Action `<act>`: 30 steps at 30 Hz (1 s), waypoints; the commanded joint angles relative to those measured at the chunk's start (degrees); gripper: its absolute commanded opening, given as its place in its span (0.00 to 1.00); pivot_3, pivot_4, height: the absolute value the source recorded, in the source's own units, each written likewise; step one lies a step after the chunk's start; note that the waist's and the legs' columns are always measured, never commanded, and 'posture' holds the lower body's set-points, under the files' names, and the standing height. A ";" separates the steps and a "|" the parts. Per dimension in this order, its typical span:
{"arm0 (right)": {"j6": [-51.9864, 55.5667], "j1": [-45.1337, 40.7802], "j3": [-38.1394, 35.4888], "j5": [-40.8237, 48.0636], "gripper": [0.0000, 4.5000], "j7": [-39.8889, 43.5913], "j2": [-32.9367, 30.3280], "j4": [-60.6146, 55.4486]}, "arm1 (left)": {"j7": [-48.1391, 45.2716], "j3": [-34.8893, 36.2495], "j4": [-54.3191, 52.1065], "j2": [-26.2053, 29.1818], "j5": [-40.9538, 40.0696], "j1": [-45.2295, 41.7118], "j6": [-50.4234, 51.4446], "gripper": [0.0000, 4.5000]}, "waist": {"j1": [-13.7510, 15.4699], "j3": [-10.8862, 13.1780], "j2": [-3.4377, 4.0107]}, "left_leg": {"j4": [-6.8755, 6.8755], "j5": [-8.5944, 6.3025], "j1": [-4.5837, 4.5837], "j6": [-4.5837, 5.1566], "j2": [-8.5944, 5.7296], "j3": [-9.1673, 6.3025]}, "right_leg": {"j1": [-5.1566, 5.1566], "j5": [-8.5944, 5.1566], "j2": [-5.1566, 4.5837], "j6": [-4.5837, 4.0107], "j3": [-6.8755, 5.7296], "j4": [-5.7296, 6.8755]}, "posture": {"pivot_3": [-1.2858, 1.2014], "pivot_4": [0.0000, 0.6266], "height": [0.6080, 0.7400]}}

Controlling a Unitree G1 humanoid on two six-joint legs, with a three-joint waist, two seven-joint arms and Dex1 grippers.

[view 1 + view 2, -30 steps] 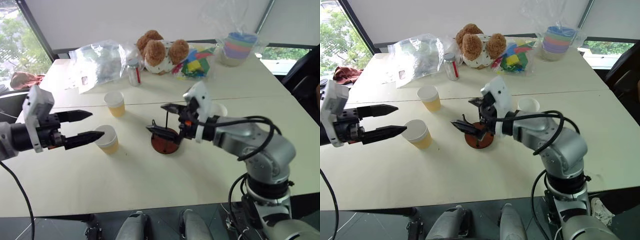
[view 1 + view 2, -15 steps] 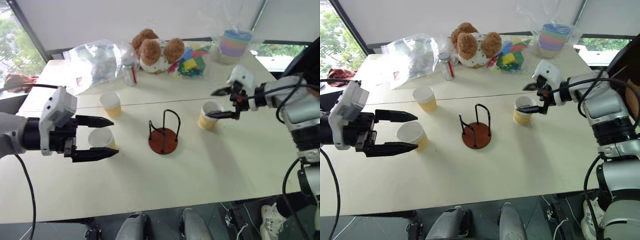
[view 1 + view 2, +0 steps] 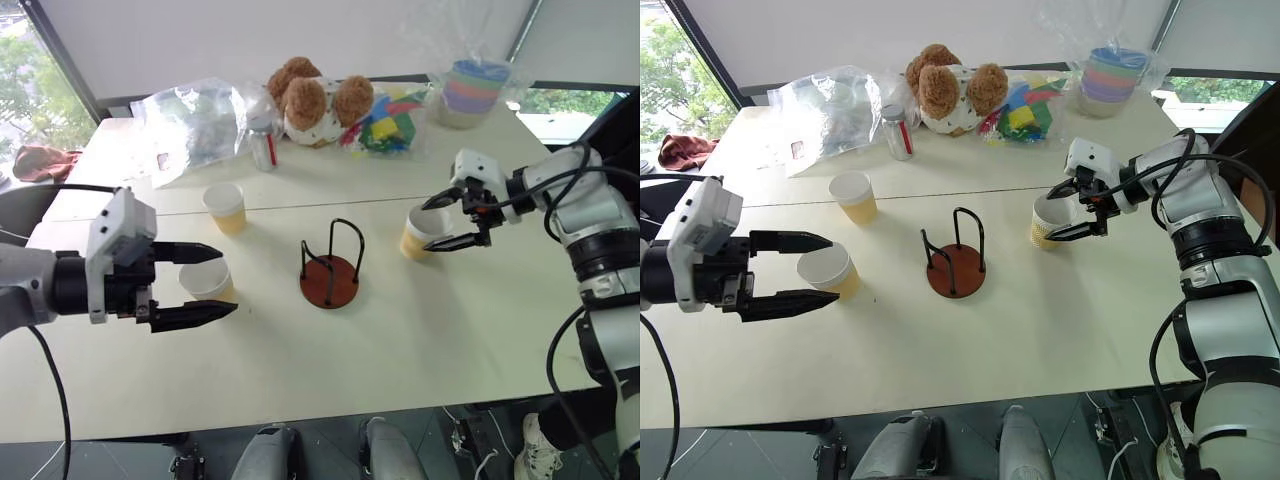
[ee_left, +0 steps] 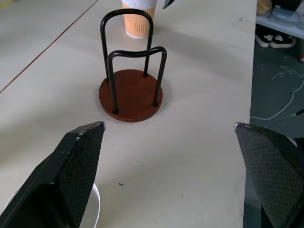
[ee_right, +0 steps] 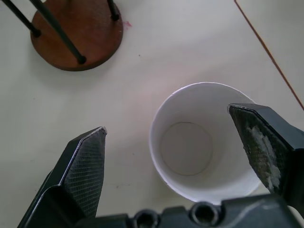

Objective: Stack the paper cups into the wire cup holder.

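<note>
Three paper cups stand on the table. One paper cup (image 3: 224, 207) is at the back left. A second cup (image 3: 203, 279) shows between the spread fingers of my left gripper (image 3: 225, 281), which is open and not touching it. The third cup (image 3: 412, 240) stands at the right, and my right gripper (image 3: 427, 226) is open with one finger on either side of its rim (image 5: 199, 142). The wire cup holder (image 3: 331, 268), black loops on a round red-brown base, stands empty in the middle, between the two grippers.
Along the far side of the table lie a clear plastic bag (image 3: 195, 118), a small jar (image 3: 265, 146), a teddy bear (image 3: 315, 100), coloured toys (image 3: 385, 122) and bagged pastel bowls (image 3: 472, 90). A seam (image 3: 300, 203) crosses the table behind the holder.
My right gripper has swung from over the wire cup holder out to the cup on the right. The left gripper has edged in until its fingers flank the near left cup.
</note>
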 commanded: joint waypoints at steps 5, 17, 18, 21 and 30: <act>-8.24 0.18 0.54 -6.21 0.59 -4.83 1.84 4.00 | 0.68 0.83 -0.02 -0.30 0.27 -1.18 -1.06 1.00 | 0.31 0.00 0.00 | 0.00 0.02 0.00 -0.04 -0.01 0.00 | 0.00 0.00 0.00 0.00 0.00 0.01 | 0.52 0.24 1.00; -9.10 -3.52 -2.12 -5.54 0.01 -1.52 3.21 4.38 | -0.44 0.63 1.27 0.34 2.11 -0.81 -1.49 1.00 | 0.33 0.00 0.00 | 0.00 0.04 0.00 -0.07 -0.02 -0.02 | 0.00 0.00 0.01 0.00 0.00 0.02 | 0.52 0.24 1.00; -8.76 -5.72 -2.56 -5.13 0.01 -0.36 3.14 3.55 | -0.81 0.82 1.50 0.60 2.35 -0.61 -1.45 1.00 | 0.31 0.02 0.03 | 0.00 0.04 0.00 -0.07 -0.02 -0.01 | 0.00 0.00 0.01 0.00 0.00 0.02 | 0.52 0.24 1.00; -4.55 -13.83 -3.52 -1.75 0.01 4.66 3.86 -0.14 | -2.22 1.05 2.69 1.38 3.25 -0.53 -1.44 1.00 | -0.04 0.12 0.20 | 0.00 0.05 0.00 -0.09 -0.03 0.01 | -0.04 0.00 0.02 0.00 0.01 0.05 | 0.52 0.24 1.00; 6.38 -21.71 7.82 23.26 0.01 6.21 -0.09 -18.93 | -2.83 -0.46 3.26 0.55 5.33 -1.25 -2.27 1.00 | 0.63 0.04 0.05 | -0.02 0.06 -0.01 -0.14 -0.05 -0.16 | -0.16 0.00 -0.10 -0.01 -0.07 0.40 | 0.52 0.24 1.00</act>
